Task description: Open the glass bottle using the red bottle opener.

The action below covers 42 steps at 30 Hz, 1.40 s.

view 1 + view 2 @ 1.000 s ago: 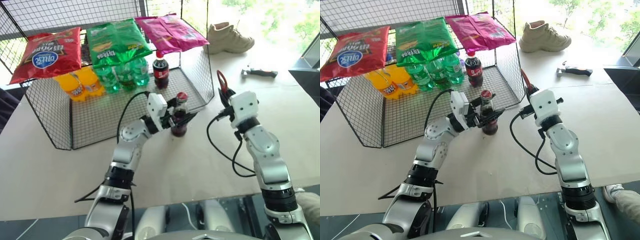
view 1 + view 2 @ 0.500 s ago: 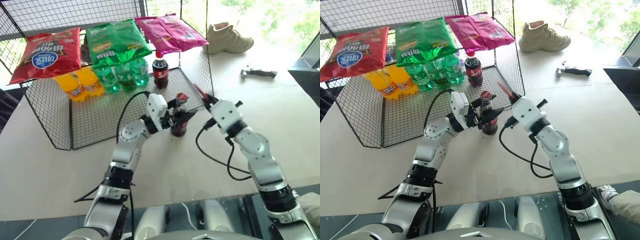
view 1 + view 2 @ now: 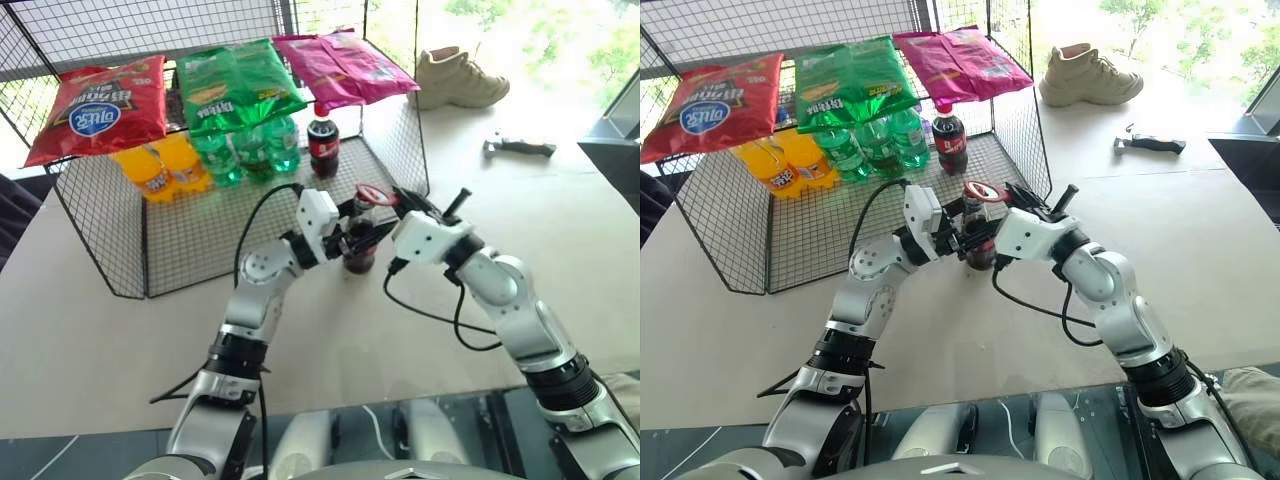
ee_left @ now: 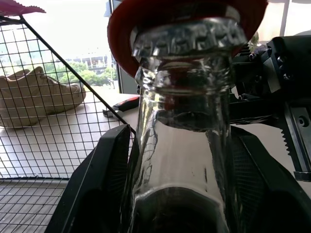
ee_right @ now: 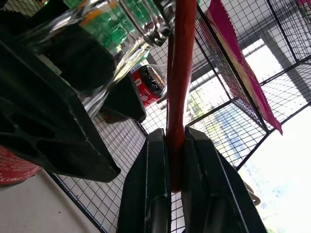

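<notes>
Both jaws grip tight: left gripper (image 3: 352, 228) hugs the glass bottle (image 3: 359, 240), right gripper (image 5: 167, 145) pinches the red bottle opener (image 3: 375, 195). A crooked pull could slip off the cap or tip the bottle.

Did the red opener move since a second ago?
Yes. The red bottle opener, pinched in the right gripper, swung left from beside the wire rack's right end onto the glass bottle's cap.
</notes>
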Each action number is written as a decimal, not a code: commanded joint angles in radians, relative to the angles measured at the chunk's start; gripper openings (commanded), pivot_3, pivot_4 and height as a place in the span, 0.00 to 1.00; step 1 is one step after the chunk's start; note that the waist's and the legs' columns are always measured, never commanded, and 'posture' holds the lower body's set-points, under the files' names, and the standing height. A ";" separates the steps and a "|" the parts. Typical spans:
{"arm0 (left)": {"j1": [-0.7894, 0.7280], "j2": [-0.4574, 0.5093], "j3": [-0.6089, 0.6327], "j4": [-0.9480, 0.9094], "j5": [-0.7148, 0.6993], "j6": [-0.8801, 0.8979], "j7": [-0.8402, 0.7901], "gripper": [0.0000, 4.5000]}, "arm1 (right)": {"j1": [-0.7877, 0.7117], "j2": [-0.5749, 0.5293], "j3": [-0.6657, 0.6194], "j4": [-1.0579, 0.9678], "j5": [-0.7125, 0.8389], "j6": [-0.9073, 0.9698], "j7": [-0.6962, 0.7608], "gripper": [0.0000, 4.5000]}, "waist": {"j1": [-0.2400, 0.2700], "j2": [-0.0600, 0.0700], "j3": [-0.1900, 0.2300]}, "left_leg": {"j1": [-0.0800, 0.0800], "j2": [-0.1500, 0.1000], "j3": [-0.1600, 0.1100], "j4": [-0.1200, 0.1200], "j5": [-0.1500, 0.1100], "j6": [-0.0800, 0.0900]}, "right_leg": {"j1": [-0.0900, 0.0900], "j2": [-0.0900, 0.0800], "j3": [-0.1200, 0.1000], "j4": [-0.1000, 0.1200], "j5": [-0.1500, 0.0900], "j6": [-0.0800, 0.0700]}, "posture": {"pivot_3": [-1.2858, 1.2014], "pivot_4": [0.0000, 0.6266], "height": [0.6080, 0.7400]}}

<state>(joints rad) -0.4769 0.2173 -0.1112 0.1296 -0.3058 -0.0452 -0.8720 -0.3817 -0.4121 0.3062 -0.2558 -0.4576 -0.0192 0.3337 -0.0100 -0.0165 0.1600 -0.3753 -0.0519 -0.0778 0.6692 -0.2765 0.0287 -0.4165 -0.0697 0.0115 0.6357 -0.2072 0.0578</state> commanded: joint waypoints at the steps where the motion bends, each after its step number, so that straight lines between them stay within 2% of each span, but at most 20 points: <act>1: -0.014 -0.007 -0.012 0.002 0.021 -0.006 0.015 0.50 | -0.002 0.003 0.051 0.004 -0.024 -0.073 0.013 0.00 | 0.000 0.000 0.000 | 0.000 0.000 0.000 0.000 0.000 0.000 | 0.000 0.000 0.000 0.000 0.000 0.000 | 0.52 0.24 1.00; 12: -0.025 -0.017 -0.014 0.022 0.024 -0.012 0.018 0.50 | -0.035 0.054 0.108 0.181 -0.003 -0.224 0.036 0.00 | -0.003 0.000 0.000 | 0.013 0.001 0.001 -0.001 -0.003 0.004 | 0.011 0.001 0.001 0.000 0.000 0.000 | 0.52 0.24 1.00; 19: -0.026 -0.015 -0.011 0.025 0.025 -0.012 0.020 0.50 | -0.046 0.049 0.106 0.212 0.007 -0.265 0.055 0.00 | -0.003 0.000 0.000 | 0.013 0.001 0.001 -0.001 -0.002 0.004 | 0.011 0.001 0.001 0.000 0.000 0.000 | 0.52 0.24 1.00; 42: -0.035 -0.027 -0.019 0.055 0.029 -0.016 0.018 0.50 | -0.268 -0.126 0.011 0.329 -0.128 -0.529 -0.065 0.00 | 0.012 0.001 0.000 | 0.011 0.000 0.000 -0.001 -0.002 0.004 | 0.011 0.000 0.000 -0.003 0.000 0.000 | 0.52 0.24 1.00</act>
<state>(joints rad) -0.4850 0.2012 -0.1094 0.1683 -0.3047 -0.0680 -0.8702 -0.6112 -0.5274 0.3047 0.1015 -0.5524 -0.4748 0.2806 0.0018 -0.0158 0.1604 -0.3648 -0.0517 -0.0777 0.6679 -0.2790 0.0329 -0.4056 -0.0696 0.0118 0.6321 -0.2075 0.0579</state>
